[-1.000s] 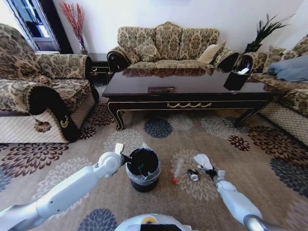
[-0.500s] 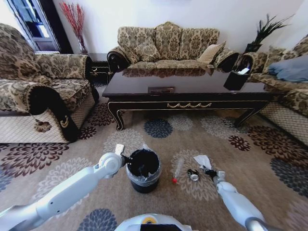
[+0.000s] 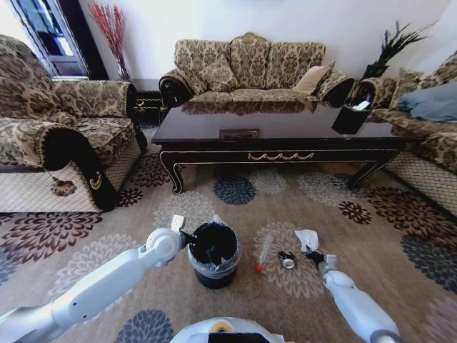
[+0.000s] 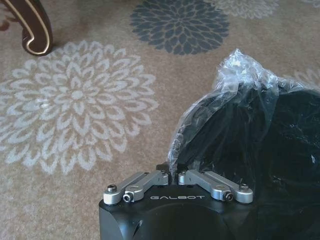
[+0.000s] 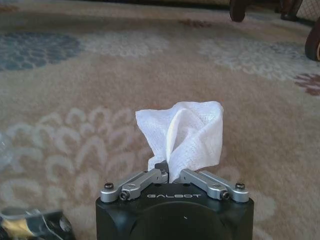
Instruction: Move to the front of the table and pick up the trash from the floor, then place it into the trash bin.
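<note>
The black trash bin (image 3: pixel 213 254) stands on the flowered floor (image 3: pixel 143 207) just in front of me. My left gripper (image 3: pixel 186 234) is shut on its rim and clear liner bag (image 4: pixel 235 80); the left wrist view has the fingers (image 4: pixel 172 171) pinched together there. To the bin's right my right gripper (image 3: pixel 313 254) is shut on crumpled white paper trash (image 3: pixel 307 239), which sticks up from the closed fingers (image 5: pixel 167 172) in the right wrist view as the white paper (image 5: pixel 185 132). A clear tube with a red cap (image 3: pixel 263 254) and a crushed drink can (image 3: pixel 286 260) lie on the carpet between them.
The long dark table (image 3: pixel 278 136) crosses the view ahead, with a black tissue box (image 3: pixel 350 118) at its right end. Sofas stand behind it and on both sides. A table leg (image 4: pixel 30 30) appears in the left wrist view.
My right gripper, shut on the white paper, has risen slightly. The left arm and bin have barely moved.
</note>
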### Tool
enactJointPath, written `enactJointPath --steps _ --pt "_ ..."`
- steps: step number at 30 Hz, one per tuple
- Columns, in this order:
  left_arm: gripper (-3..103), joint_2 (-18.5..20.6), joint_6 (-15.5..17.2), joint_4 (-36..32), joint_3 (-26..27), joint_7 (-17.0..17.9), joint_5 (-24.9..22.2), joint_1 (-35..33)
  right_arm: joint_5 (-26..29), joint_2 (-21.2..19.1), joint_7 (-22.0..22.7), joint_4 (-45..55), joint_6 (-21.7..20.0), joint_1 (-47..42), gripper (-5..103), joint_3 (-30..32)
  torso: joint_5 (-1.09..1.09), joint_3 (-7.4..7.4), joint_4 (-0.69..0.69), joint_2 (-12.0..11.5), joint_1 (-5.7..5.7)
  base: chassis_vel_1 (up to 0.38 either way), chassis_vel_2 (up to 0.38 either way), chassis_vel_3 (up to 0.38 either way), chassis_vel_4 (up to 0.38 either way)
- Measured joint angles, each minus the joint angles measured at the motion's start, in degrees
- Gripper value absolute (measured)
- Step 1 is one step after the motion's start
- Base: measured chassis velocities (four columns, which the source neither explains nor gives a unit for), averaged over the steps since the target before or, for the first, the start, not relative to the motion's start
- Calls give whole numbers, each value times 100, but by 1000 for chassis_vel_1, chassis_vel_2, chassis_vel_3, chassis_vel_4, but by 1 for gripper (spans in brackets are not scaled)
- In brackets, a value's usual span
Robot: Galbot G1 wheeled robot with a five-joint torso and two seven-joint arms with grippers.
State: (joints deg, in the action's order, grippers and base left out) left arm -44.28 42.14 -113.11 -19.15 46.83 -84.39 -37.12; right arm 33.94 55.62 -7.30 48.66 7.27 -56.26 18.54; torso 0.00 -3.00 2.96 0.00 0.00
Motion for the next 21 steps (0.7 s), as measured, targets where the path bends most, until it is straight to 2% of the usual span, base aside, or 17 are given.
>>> enactJointPath --steps 9,12,17,21 --pt "3 -178 0 116 -313 13 -22 286 225 -293 119 1279 -43 -660 0 333 0 0 1 0 0 0 0 0 0" --pt "3 -358 0 222 -522 66 -160 538 378 -495 143 2238 -44 -1328 0 696 -1 0 -1 0 0 0 0 0 0" --pt "3 -482 0 318 -744 68 -201 797 485 -600 174 2947 -47 -1909 0 1014 0 0 0 0 0 0 0 0 0" --pt "3 -761 1 479 -943 87 -288 1058 560 -684 188 3828 -54 -2608 0 1490 0 0 -1 0 0 0 0 0 0"
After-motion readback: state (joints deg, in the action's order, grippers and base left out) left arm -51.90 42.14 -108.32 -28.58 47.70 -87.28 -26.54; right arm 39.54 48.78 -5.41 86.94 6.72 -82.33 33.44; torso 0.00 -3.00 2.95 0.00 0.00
